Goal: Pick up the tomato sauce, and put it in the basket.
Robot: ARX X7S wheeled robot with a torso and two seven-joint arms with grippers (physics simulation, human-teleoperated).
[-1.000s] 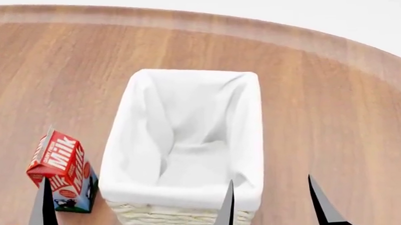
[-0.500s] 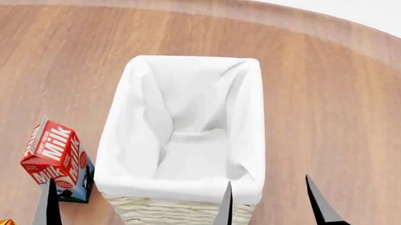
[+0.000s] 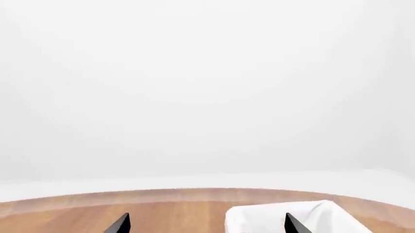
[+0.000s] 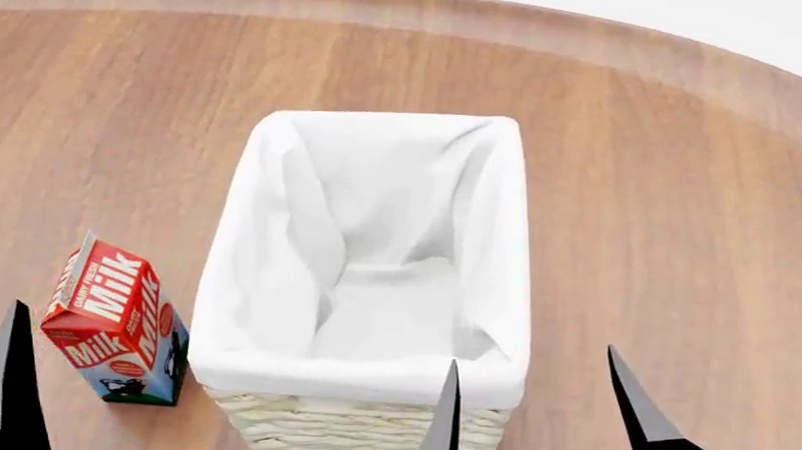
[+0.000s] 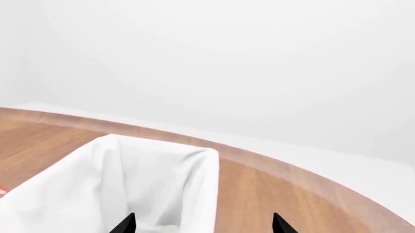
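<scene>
One basket (image 4: 367, 386), one milk carton (image 4: 116, 333), one wooden table (image 4: 668, 206).

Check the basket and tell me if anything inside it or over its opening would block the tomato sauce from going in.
Nothing visible does. The basket is open-topped, with only its white liner showing inside. The milk carton stands beside it, apart. The right tool is open at its near rim. The tomato sauce is not in view.
</scene>
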